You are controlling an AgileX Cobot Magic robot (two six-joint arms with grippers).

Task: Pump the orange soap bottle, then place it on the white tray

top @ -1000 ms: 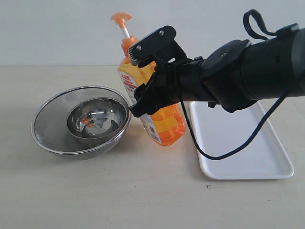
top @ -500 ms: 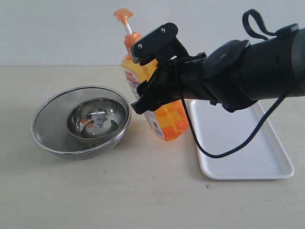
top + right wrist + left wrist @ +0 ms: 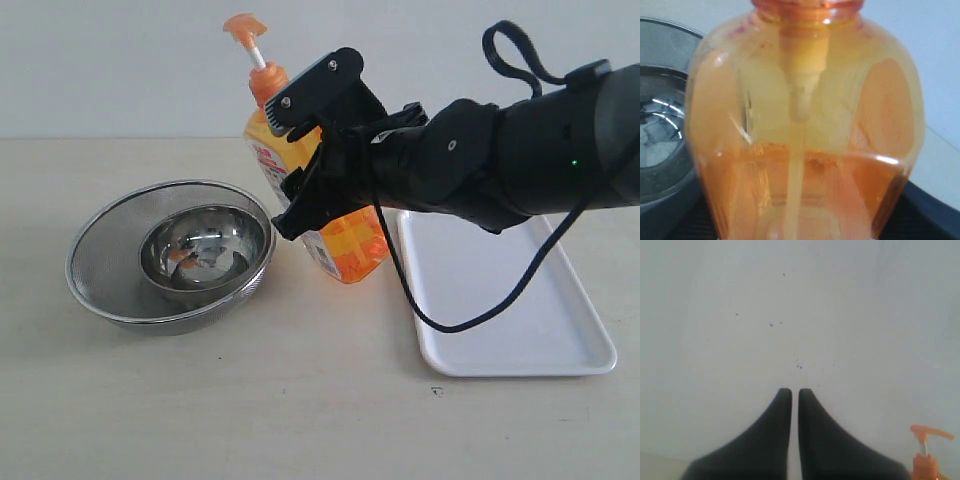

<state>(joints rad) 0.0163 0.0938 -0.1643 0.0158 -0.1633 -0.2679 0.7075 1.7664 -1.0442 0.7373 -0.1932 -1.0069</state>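
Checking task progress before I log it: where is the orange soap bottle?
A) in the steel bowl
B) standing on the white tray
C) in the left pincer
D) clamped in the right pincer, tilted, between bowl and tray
D: the right pincer grips the orange soap bottle, tilted, between the steel bowl and the white tray.

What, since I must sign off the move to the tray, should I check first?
1. Grip of the right gripper on the orange soap bottle: ok, jaws on both sides.
2. Bottle upright: not ok, it tilts, pump toward the mesh strainer.
3. Landing spot on the white tray bare: ok.
4. Lower finger clear of the strainer rim: cannot tell.
5. The left gripper away from the bottle, shut on nothing: ok.
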